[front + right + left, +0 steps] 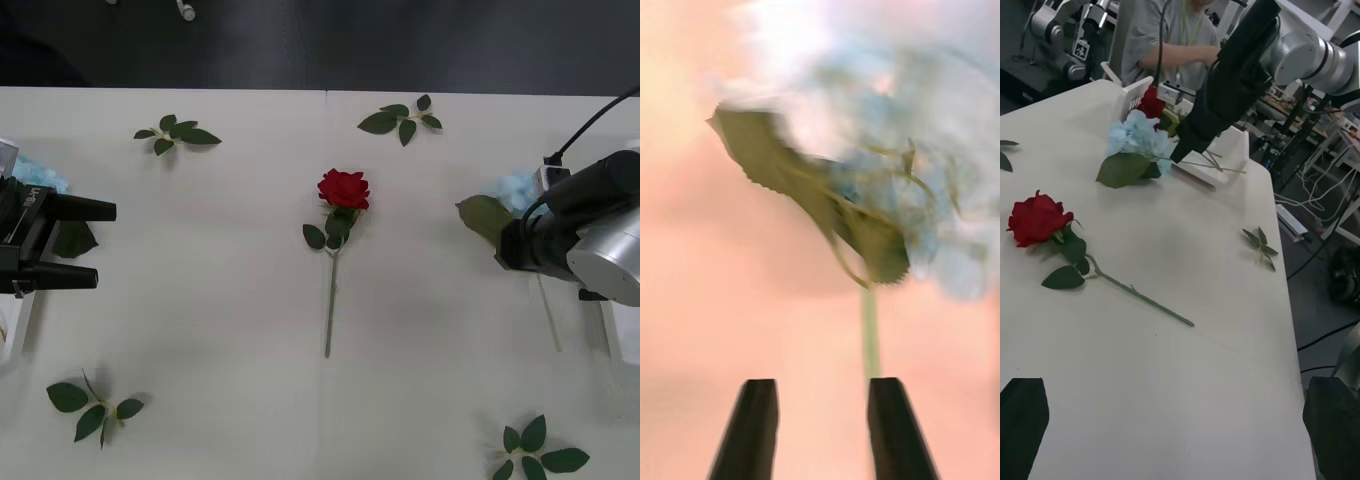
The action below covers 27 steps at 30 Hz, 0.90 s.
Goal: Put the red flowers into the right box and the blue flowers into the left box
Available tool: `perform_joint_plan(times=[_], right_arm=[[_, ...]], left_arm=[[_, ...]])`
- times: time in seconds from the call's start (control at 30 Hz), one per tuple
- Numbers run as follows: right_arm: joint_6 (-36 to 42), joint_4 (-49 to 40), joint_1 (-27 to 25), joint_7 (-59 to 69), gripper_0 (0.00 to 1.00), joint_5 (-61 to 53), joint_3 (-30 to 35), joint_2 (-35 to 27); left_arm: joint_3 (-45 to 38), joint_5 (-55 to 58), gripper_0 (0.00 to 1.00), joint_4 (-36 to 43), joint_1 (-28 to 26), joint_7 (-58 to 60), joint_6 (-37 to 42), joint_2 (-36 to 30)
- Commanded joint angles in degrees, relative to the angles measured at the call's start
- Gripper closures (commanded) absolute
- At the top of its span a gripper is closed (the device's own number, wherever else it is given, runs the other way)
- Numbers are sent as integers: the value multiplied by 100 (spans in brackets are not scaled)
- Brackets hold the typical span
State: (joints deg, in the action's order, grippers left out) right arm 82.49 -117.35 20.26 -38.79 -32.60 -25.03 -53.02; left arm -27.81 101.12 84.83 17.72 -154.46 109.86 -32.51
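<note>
One red flower (343,189) lies at the table's middle, its stem pointing toward me; it is also in the left wrist view (1037,217). A blue flower (515,186) with a big leaf sits at the right, just ahead of my right arm (580,230). My right gripper (824,390) hovers over its stem (870,330), fingers apart, the stem running under one finger. Its tips (1180,155) point at the bloom (1139,135). Behind stands the right box (1229,146), holding a red flower (1150,101). My left gripper (95,245) waits open by the left box (15,335), where a blue flower (40,175) lies.
Loose green leaf sprigs lie at the back left (178,133), back centre (402,120), front left (92,408) and front right (535,450). The right box's edge (620,340) shows beside my right arm. The table's far edge borders dark floor.
</note>
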Motion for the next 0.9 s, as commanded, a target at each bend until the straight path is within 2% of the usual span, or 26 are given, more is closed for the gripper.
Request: perform_joint_plan(times=[0.03, 0.9], right_arm=[[-31, 11, 39, -375, 36, 96, 7, 2], [-22, 2, 39, -542, 36, 96, 7, 29]], left_arm=[[-58, 101, 0, 191, -14, -54, 14, -62], [-67, 154, 0, 191, -14, -54, 14, -62]])
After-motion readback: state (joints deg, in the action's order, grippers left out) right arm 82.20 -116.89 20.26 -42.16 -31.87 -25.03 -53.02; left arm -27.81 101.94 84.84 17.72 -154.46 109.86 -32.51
